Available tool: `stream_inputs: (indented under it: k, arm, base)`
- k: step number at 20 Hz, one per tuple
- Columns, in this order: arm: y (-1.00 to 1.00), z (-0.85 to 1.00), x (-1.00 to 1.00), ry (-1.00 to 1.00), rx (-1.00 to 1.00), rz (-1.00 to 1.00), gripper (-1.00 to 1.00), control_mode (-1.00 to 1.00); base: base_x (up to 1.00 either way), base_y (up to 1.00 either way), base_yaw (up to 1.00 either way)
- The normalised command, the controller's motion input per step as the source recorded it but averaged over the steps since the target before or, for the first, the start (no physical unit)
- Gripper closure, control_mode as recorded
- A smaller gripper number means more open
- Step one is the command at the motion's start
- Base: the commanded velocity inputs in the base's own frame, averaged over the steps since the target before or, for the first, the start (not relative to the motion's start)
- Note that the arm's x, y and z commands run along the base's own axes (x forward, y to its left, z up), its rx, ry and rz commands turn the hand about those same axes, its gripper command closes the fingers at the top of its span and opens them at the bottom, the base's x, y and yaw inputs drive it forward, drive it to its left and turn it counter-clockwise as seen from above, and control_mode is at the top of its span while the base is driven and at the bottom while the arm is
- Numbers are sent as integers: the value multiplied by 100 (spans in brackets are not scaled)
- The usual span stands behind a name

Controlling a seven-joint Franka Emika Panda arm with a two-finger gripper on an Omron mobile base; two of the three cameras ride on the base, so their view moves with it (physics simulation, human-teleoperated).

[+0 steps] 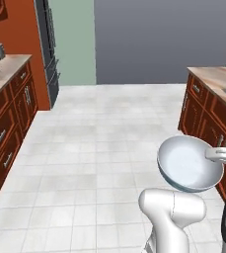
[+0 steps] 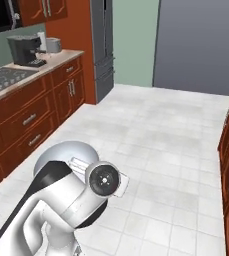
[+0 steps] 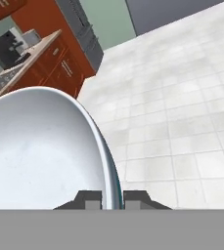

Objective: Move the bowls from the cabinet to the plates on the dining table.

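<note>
A round deep bowl [image 1: 189, 164] with a pale bluish inside hangs in the air over the tiled floor, tipped on its side. My gripper [image 3: 112, 199] is shut on its rim, one fingertip [image 3: 89, 199] inside and the other outside. In the hand view the bowl [image 3: 40, 146] covers the left half. From the right base view its grey outer side [image 2: 61, 151] shows behind my arm. A beige marble-pattern top [image 1: 218, 79] with brown veins stands to the right, above low red-brown drawers. The second bowl and the plates are out of view.
Low red-brown drawer cabinets [image 1: 6, 128] line the left wall under a counter with a coffee machine [image 2: 25, 50] and a stove top [image 2: 3, 80]. A dark grey fridge [image 2: 102, 45] stands beyond them. Wide tiled floor [image 1: 109, 143] lies ahead.
</note>
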Motion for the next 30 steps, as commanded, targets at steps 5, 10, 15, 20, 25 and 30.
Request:
stream_inputs:
  k: [5, 10, 15, 20, 25, 30]
  arm:
    - [0, 0, 0, 0, 0, 0, 100, 100]
    - [0, 0, 0, 0, 0, 0, 100, 100]
    - [0, 0, 0, 0, 0, 0, 100, 100]
    - [0, 0, 0, 0, 0, 0, 100, 100]
    - [0, 0, 0, 0, 0, 0, 100, 100]
    - [0, 0, 0, 0, 0, 0, 100, 100]
  base:
    - [16, -8, -38]
    - [19, -8, -38]
    - [18, -10, -37]
    - [19, -11, -37]
    - [18, -12, -37]
    - [15, -14, -36]
